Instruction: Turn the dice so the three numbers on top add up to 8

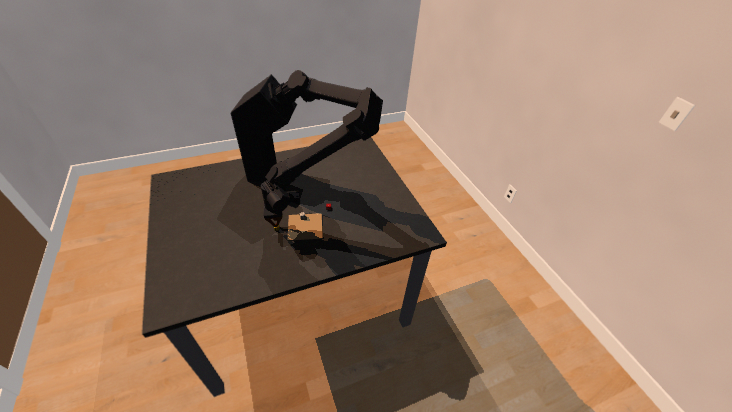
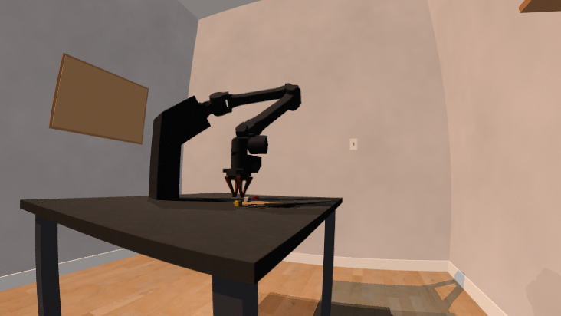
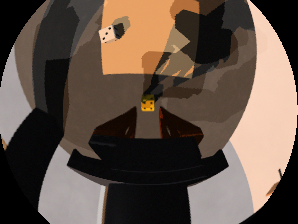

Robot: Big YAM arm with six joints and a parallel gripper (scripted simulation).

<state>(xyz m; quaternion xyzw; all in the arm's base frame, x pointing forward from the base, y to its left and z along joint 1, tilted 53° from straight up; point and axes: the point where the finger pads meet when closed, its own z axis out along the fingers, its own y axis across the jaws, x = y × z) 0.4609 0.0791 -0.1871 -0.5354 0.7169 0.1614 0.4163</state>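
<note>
A tan square mat (image 1: 313, 225) (image 3: 133, 52) (image 2: 260, 202) lies flat on the black table (image 1: 204, 266). A white die (image 1: 303, 215) (image 3: 112, 31) sits on the mat near the middle of its far edge. A red die (image 1: 328, 206) (image 2: 255, 197) lies on the table beyond the mat. A yellow die (image 1: 277, 228) (image 3: 148, 104) (image 2: 236, 203) lies on the table just off the mat's left edge. My gripper (image 2: 237, 193) (image 1: 274, 221) (image 3: 147, 110) points straight down right above the yellow die, a little clear of it. Its fingers stand partly apart with nothing between them.
The arm's base column (image 1: 256, 133) (image 2: 166, 156) stands on the table behind the mat. Arm shadows fall across the mat and the table. The table's front edge (image 1: 307, 289) is a short way from the mat.
</note>
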